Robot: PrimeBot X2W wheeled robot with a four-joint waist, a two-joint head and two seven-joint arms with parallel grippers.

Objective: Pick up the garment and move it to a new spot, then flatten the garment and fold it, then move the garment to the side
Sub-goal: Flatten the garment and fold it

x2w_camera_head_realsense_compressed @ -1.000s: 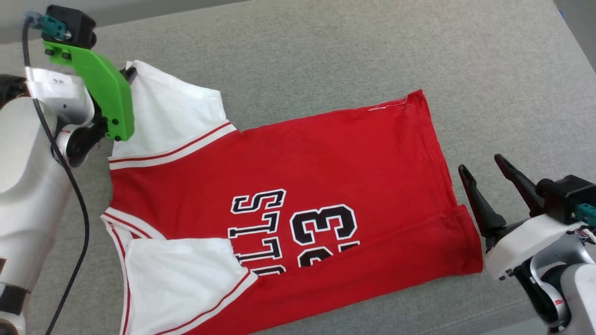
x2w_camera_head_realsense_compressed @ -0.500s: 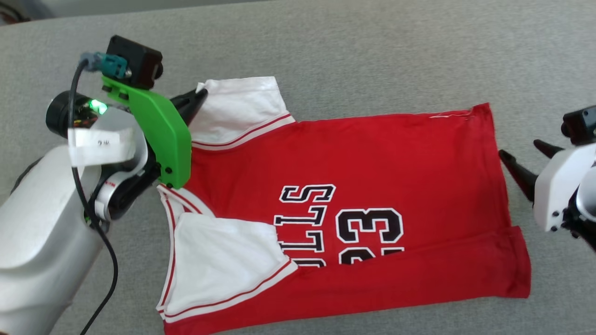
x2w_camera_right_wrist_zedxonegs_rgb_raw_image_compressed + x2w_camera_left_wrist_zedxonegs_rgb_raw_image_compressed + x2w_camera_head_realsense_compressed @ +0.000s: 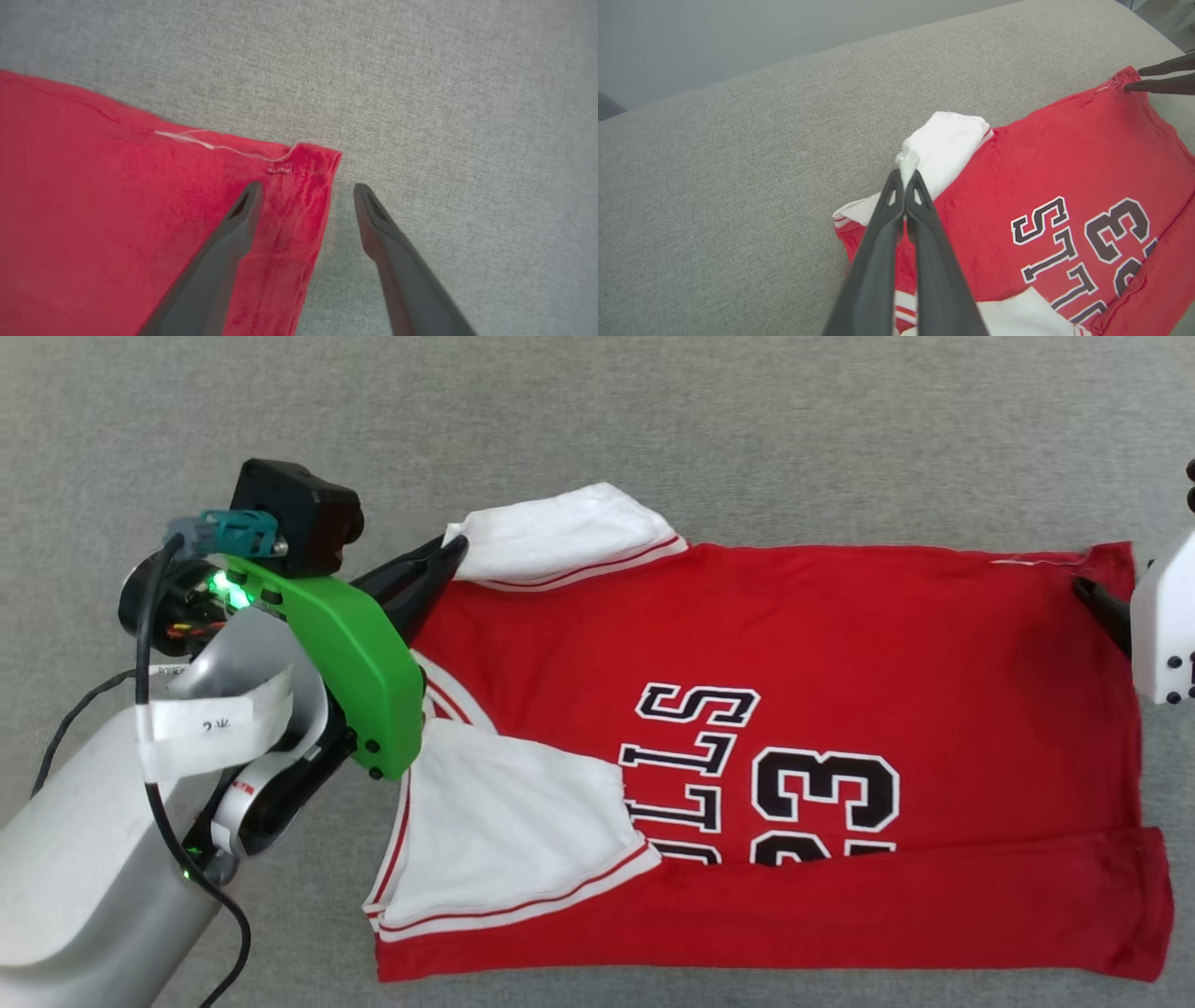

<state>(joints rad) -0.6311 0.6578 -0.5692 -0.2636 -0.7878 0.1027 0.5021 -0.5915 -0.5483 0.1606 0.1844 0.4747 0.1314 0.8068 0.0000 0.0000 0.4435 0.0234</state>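
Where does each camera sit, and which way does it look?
Head view: on the head, facing down at the garment on grey upholstery; left arm, left gripper show.
Left wrist view: along that shut gripper, pinching the white sleeve.
Right wrist view: along the open right gripper astride the hem corner.
Shared: both wrist views show that corner.

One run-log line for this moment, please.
left claw: shut on white sleeve of red BULLS jersey | right claw: open, straddling red hem corner | surface: grey woven fabric
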